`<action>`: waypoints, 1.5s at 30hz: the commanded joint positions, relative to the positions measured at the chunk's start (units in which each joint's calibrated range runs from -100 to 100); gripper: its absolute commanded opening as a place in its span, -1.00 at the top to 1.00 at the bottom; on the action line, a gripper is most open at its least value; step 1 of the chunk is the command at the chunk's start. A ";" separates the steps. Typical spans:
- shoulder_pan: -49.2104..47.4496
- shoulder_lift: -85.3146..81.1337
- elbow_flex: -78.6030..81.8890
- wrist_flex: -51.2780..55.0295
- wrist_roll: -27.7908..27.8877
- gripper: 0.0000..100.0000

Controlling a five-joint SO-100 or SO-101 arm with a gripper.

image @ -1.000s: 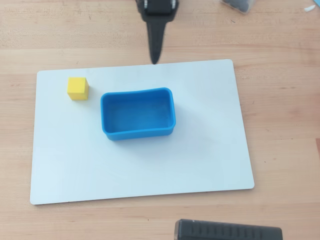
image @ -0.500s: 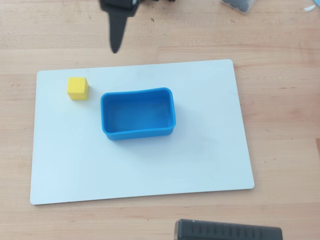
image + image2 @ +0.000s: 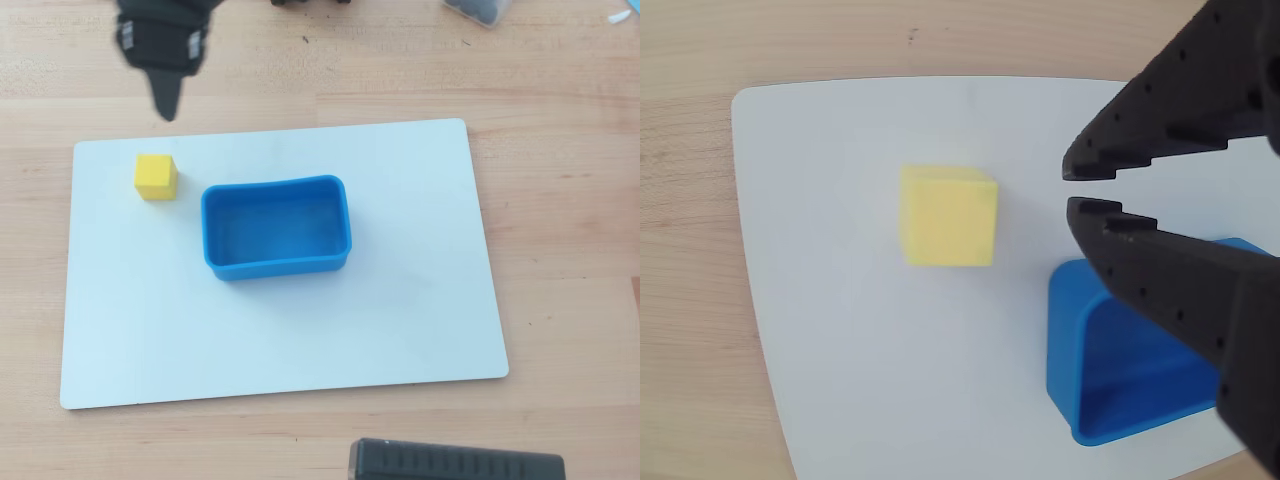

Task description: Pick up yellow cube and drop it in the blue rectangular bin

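The yellow cube (image 3: 156, 176) sits on the white board (image 3: 400, 300) near its far left corner, a short way left of the blue rectangular bin (image 3: 280, 265), which stands empty in the middle. My gripper (image 3: 167, 108) hovers over the wooden table just beyond the board's far edge, behind the cube and apart from it. In the wrist view the jaws (image 3: 1070, 190) are nearly closed with only a thin gap and hold nothing. There the cube (image 3: 948, 215) lies left of the fingertips and the bin (image 3: 1065, 340) lies below them.
A black box (image 3: 455, 462) lies at the near table edge. A dark object (image 3: 480, 10) sits at the far right. The board (image 3: 840, 350) rests on a wooden tabletop (image 3: 560, 200).
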 commanded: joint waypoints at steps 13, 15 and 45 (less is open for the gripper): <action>0.40 21.82 -26.07 3.95 5.57 1.00; 0.40 22.10 -25.43 3.95 5.42 0.99; 3.66 23.12 -11.88 -1.50 2.78 0.59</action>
